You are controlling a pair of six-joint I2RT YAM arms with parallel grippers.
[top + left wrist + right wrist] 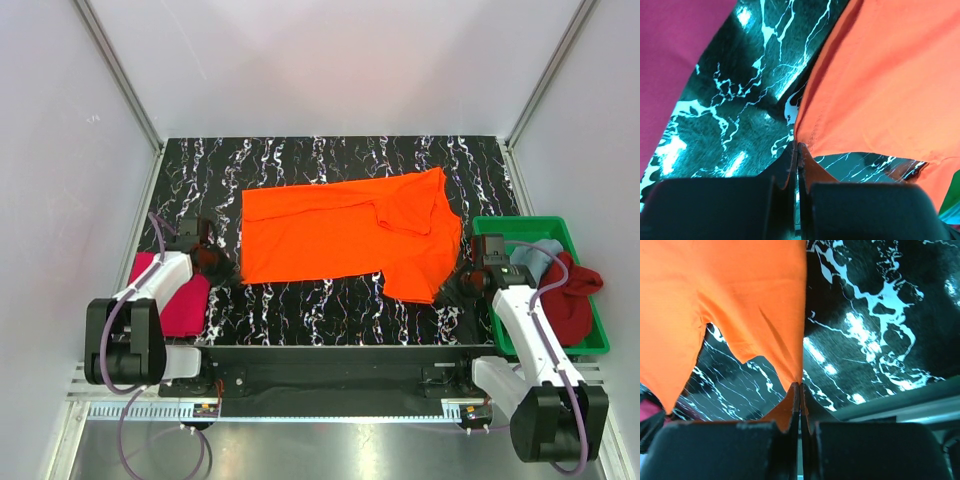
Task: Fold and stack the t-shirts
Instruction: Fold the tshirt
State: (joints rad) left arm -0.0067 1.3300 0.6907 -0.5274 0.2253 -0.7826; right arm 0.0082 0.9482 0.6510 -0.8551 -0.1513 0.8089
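As both end effectors (798,148) (800,388) pinch one orange t-shirt (330,235), three more t-shirts (180,305) (572,298) (530,262) lie aside.

The top view looks steeply down from above and behind the left arm (160,277) and right arm (530,322). It is far enough off to take in the whole counter (330,310). The left wrist camera sits just behind the left fingers (782,175) and looks forward along them, very close to the counter. The orange t-shirt (880,85) fills the space ahead and right of the fingertips, and the magenta t-shirt (670,60) lies far to their left. The right wrist camera sits likewise behind the right fingers (810,407), a little higher, with the same orange t-shirt ahead and left of the tips. All three views share that shirt and the counter's marbled surface.
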